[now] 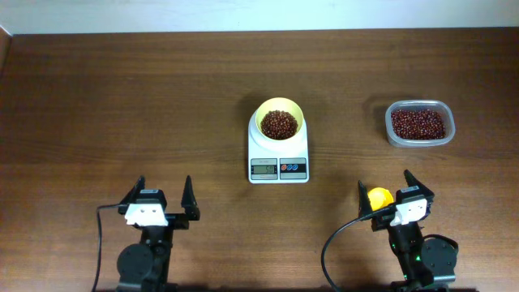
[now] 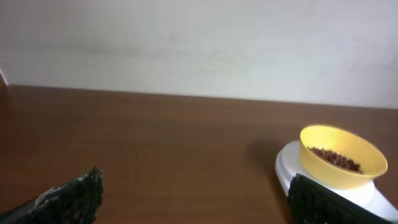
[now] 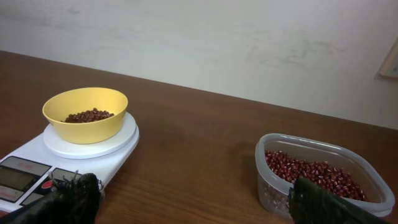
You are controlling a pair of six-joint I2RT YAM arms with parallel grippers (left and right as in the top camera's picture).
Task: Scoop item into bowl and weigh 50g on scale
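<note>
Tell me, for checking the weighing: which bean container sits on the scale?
The yellow bowl, on the white scale; the clear tub stands apart on the table.

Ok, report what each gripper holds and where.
Nothing. The left gripper and right gripper are open; the yellow scoop lies loose near the right one's finger.

Matt wood-grain table (image 1: 122, 105), glossy yellow plastic bowl (image 3: 85, 114), clear plastic tub (image 3: 323, 177)
</note>
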